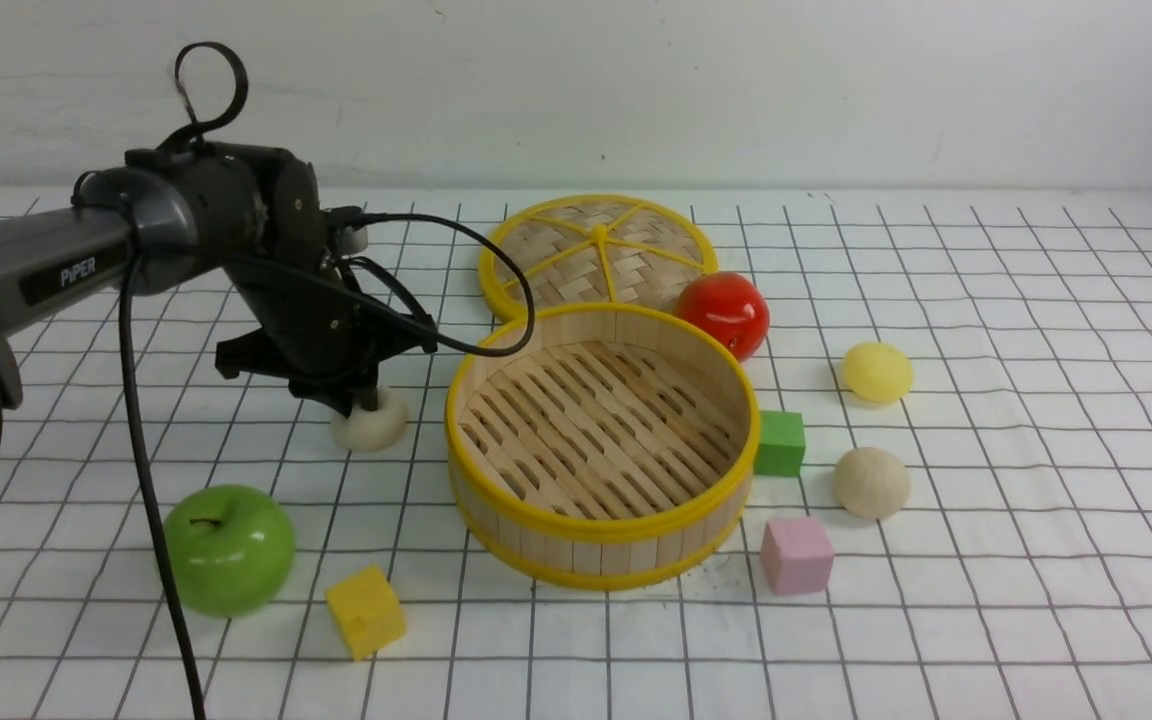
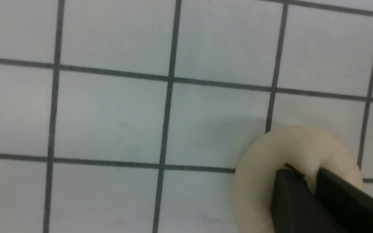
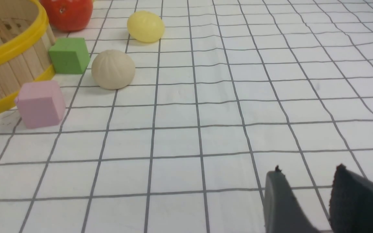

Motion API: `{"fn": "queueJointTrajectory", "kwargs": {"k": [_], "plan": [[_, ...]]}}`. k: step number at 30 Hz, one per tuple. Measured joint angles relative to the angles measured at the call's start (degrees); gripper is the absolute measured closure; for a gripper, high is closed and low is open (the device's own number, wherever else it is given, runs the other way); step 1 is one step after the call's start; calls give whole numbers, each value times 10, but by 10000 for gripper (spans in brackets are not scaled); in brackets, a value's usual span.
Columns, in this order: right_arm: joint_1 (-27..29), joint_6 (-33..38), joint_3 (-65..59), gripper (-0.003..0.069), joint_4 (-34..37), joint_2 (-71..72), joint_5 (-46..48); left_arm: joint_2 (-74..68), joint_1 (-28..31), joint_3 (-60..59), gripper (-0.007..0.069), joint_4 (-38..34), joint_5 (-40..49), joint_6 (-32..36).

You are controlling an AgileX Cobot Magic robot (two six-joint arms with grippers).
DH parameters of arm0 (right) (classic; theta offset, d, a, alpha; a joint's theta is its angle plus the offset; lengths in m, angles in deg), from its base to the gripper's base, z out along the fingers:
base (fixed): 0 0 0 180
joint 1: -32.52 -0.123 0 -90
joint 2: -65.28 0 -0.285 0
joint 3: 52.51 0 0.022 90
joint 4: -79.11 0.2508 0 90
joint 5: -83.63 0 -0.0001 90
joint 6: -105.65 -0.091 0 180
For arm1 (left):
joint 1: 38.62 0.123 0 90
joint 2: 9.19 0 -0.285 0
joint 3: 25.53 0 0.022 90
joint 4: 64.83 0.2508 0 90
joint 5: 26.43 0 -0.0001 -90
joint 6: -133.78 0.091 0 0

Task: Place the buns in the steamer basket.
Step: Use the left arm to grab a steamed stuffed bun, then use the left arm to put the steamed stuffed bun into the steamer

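Where the cream bun [image 1: 381, 425] sits just left of the basket [image 1: 601, 528], the left gripper [image 2: 306, 176] seems pinched onto its top; the yellow bun [image 1: 876, 372] and beige bun [image 1: 871, 483] lie right of the basket; the right gripper [image 3: 308, 170] gapes empty.

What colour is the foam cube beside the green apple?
Yellow. The cube shows best in the front view.

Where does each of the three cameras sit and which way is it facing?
Front: between the arms, facing forward at the basket; left arm shows.
Left wrist: on that arm, faces down at the cloth; left claw pinches the cream bun.
Right wrist: low, faces the basket; open right claw shows.
Shared: front and right wrist both see the basket.
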Motion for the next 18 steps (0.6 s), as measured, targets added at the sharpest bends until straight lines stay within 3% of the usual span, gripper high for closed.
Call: {"fn": "queueJointTrajectory", "kwargs": {"k": [2, 11, 18], "plan": [[0, 0, 0, 419, 0, 0, 0, 4, 0, 0, 628, -11, 7, 11], [0, 0, 0, 419, 0, 0, 0, 84, 1, -1, 631, -67, 30, 40], [0, 0, 0, 419, 0, 0, 0, 161, -43, -1, 631, -183, 27, 112]]}}
